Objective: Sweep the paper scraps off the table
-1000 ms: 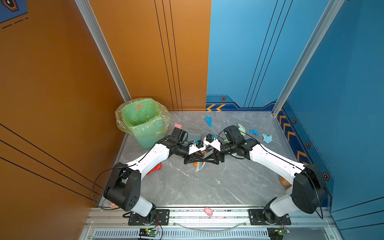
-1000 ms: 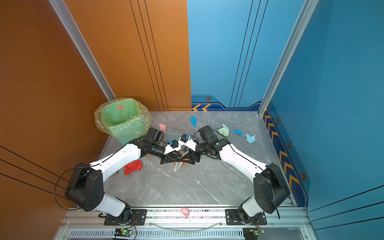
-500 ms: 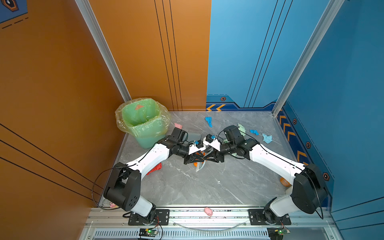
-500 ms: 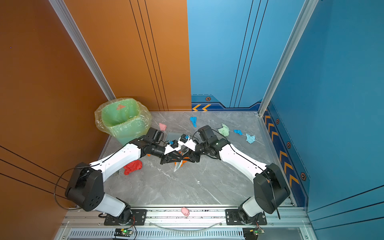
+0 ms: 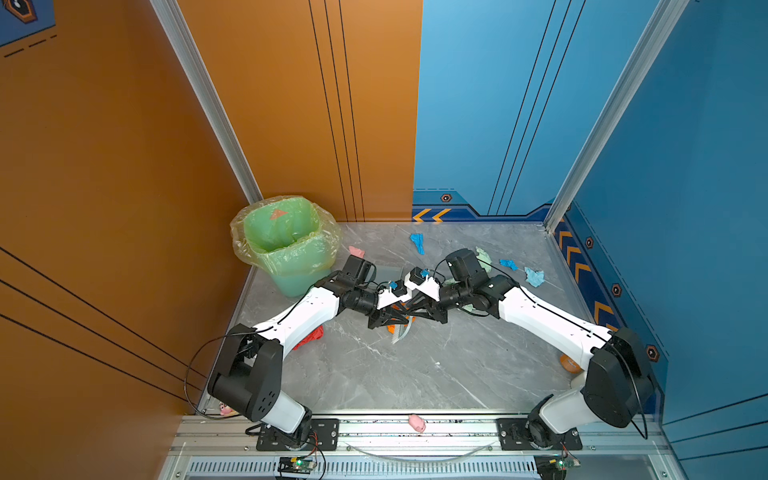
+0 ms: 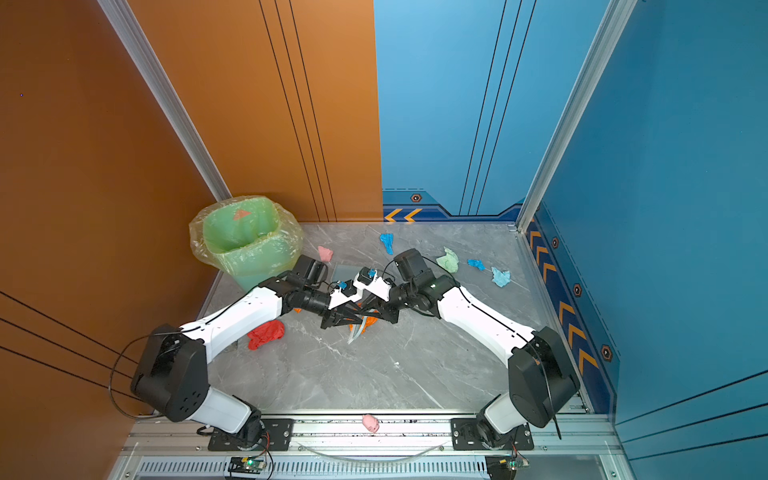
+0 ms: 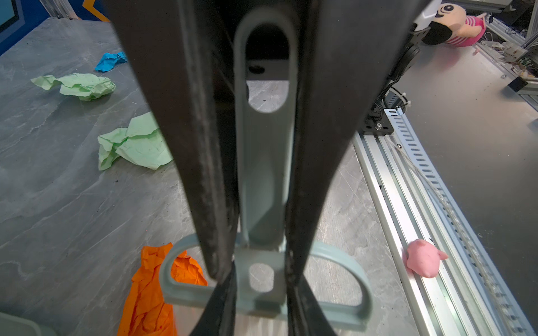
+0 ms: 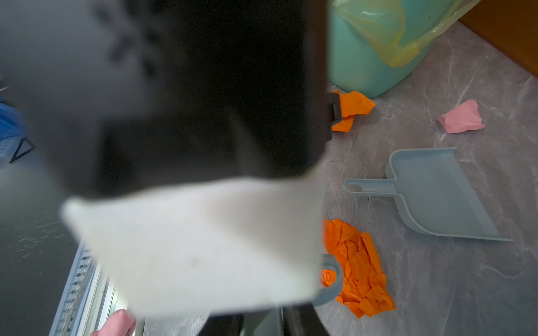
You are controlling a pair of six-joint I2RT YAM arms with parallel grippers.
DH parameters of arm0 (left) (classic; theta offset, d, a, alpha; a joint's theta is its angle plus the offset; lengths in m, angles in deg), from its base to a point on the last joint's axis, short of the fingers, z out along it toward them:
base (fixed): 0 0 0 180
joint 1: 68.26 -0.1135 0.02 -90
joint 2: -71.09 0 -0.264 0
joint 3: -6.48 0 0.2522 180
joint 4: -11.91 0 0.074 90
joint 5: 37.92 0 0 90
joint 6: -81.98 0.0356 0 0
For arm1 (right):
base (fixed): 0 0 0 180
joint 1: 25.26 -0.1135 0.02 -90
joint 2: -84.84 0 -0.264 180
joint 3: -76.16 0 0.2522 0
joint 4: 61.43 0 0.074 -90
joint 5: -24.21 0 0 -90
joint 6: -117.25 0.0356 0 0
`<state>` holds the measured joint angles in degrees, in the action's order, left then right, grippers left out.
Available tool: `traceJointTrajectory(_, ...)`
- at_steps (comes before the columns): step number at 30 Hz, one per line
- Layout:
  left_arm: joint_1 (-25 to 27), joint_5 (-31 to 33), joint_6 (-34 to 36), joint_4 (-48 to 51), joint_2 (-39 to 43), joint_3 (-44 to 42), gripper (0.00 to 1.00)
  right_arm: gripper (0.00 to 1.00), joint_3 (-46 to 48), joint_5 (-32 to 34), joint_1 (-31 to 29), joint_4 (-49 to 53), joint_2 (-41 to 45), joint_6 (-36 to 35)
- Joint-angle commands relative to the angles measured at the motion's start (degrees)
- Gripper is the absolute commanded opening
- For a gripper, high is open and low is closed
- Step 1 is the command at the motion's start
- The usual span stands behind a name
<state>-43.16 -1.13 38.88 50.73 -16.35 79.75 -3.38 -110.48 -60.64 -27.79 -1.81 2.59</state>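
My left gripper (image 5: 388,318) (image 7: 259,270) is shut on the grey-blue brush (image 7: 263,174) over the middle of the table (image 5: 415,374). My right gripper (image 5: 422,311) (image 8: 262,325) meets it from the other side. Its fingers are still part open around the brush (image 8: 332,279), though the left gripper's body hides most of that view. An orange paper scrap (image 5: 390,329) (image 8: 358,267) lies right by the bristles. Other scraps are spread about: red (image 6: 266,334), pink (image 5: 356,251), blue (image 5: 417,242), pale green (image 6: 448,259) and light blue (image 5: 534,277).
The grey-blue dustpan (image 8: 436,189) lies flat just behind the grippers. A green bin (image 5: 286,245) with a plastic liner stands at the back left. A pink pig toy (image 5: 417,423) rests on the front rail. Walls close off the back and both sides.
The right gripper's jaws have partly closed around the brush. Neither arm has visibly shifted, and the left gripper keeps its hold.
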Motion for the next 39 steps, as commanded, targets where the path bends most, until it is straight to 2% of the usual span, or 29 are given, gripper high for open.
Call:
traceJointTrajectory(1,-0.5,-2.4,-0.2,0.9,-0.6,0.6,0.00,0.22,-1.3,0.9,-0.2,1.9,-0.6,-0.6)
traceJointTrajectory(6,-0.6,-2.4,-0.2,0.9,-0.6,0.6,0.00,0.22,-1.4,0.9,-0.2,2.1,-0.7,-0.6)
traceJointTrajectory(13,-0.7,-2.2,-0.1,0.9,-0.5,0.5,0.00,0.34,-0.9,0.9,-0.3,2.2,-0.4,-0.6)
traceJointTrajectory(39,-0.8,-3.1,-0.4,0.9,0.6,0.4,0.00,0.33,0.7,1.2,-0.7,2.2,0.7,-0.2)
